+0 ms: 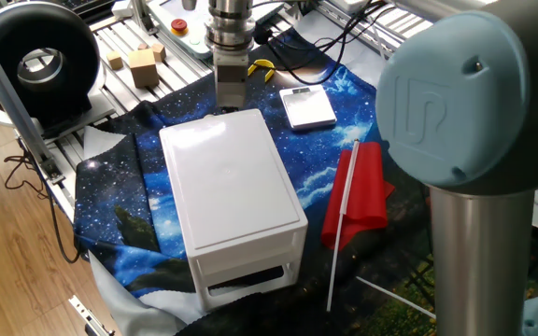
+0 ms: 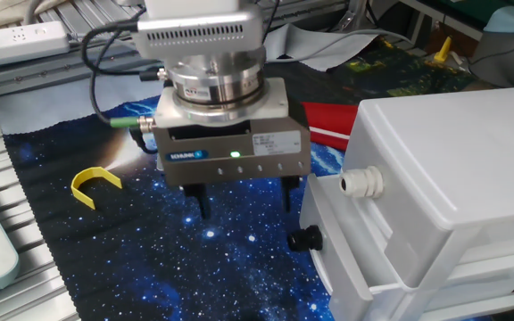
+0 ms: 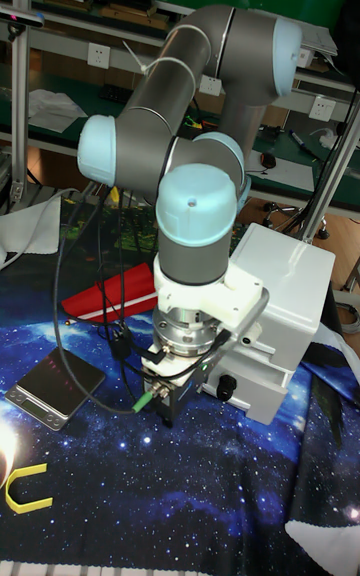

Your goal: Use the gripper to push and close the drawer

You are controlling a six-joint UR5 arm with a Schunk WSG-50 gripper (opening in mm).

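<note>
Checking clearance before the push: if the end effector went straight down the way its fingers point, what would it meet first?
Most likely the starry cloth: the end effector points down beside the drawer, with nothing between.
</note>
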